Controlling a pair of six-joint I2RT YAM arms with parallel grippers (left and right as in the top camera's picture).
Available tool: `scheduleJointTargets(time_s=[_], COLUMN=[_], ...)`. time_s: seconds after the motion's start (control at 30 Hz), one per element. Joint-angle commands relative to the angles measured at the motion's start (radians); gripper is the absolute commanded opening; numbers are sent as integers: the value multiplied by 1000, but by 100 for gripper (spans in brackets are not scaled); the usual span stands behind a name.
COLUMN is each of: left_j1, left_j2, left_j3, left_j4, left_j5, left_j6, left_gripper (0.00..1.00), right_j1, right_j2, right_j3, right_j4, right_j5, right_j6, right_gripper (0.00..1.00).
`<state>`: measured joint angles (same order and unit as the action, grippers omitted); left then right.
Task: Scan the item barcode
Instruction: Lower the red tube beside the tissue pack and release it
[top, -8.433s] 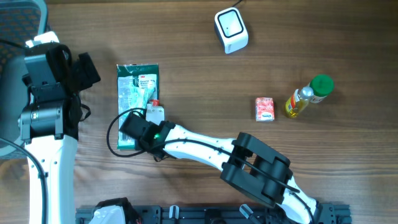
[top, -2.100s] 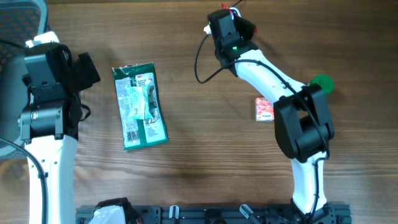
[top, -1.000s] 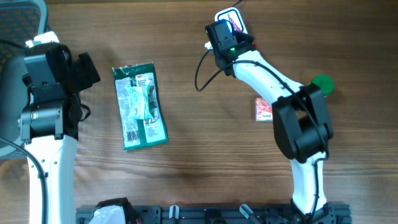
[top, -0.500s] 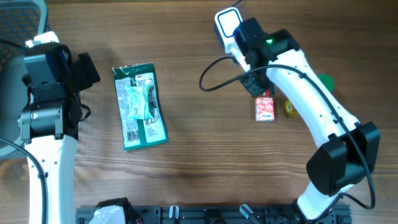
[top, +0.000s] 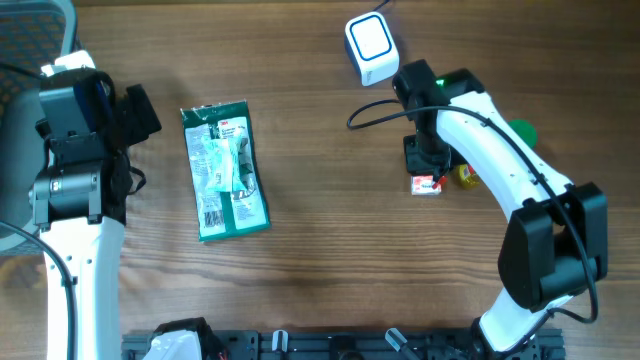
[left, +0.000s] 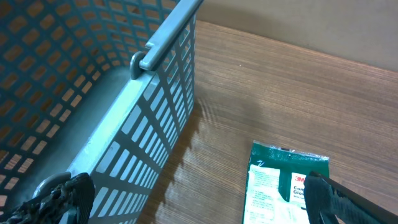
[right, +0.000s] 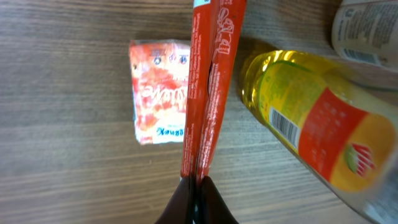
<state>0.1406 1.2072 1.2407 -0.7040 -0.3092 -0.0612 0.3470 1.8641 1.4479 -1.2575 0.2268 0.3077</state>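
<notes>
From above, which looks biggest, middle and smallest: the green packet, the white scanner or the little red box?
1. green packet, clearly biggest
2. white scanner, middle
3. little red box, smallest, though the right arm hides part of it

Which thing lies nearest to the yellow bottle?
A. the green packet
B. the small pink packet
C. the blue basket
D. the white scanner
B: in the right wrist view, the small pink packet lies right beside the yellow bottle, and none of the other choices is that near to it.
</notes>
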Motion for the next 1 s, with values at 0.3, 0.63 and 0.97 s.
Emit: scheduleJointTargets(time_s=[0.3, 0.63, 0.97], left_j1=[6, 6, 6], left_j2=[0, 0, 0], left_j3=[4, 4, 4], left_j4=[3, 3, 3], left_j5=[5, 5, 5], left_j6=[2, 2, 2], left_gripper=[100, 100, 100], right_j1=[2, 3, 3], right_j2=[9, 10, 11], right_j3=[-47, -48, -198], right_j4=[87, 189, 422], right_j5=[-106, -243, -287], right_j6=[-19, -19, 15], right_gripper=[10, 39, 33])
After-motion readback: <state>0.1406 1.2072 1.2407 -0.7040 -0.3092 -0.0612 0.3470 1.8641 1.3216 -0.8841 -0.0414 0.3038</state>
